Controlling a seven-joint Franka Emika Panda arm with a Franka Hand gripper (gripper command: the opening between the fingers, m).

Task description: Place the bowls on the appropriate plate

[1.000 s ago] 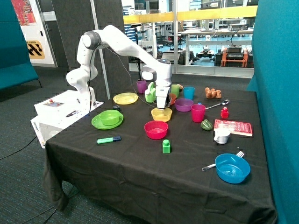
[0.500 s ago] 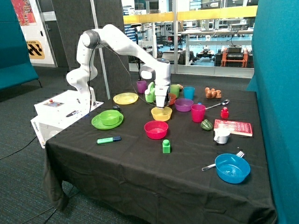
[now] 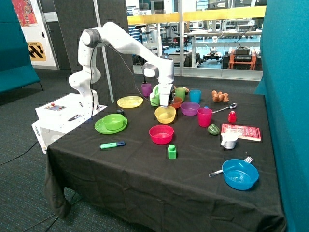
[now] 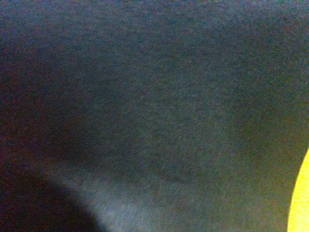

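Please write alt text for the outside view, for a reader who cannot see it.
A white robot arm's gripper holds the yellow bowl by its rim, raised just above the black-clothed table. The green bowl already sits on the green plate; the yellow plate is empty, with other coloured bowls and cups around.

Robotics lab or research hall: white robot arm (image 3: 120, 46) mounted beside a table with black cloth (image 3: 145, 174), teal partition panels (image 3: 285, 96), grey carpet floor (image 3: 19, 193), glass wall (image 3: 217, 38) showing workbenches and equipment behind.
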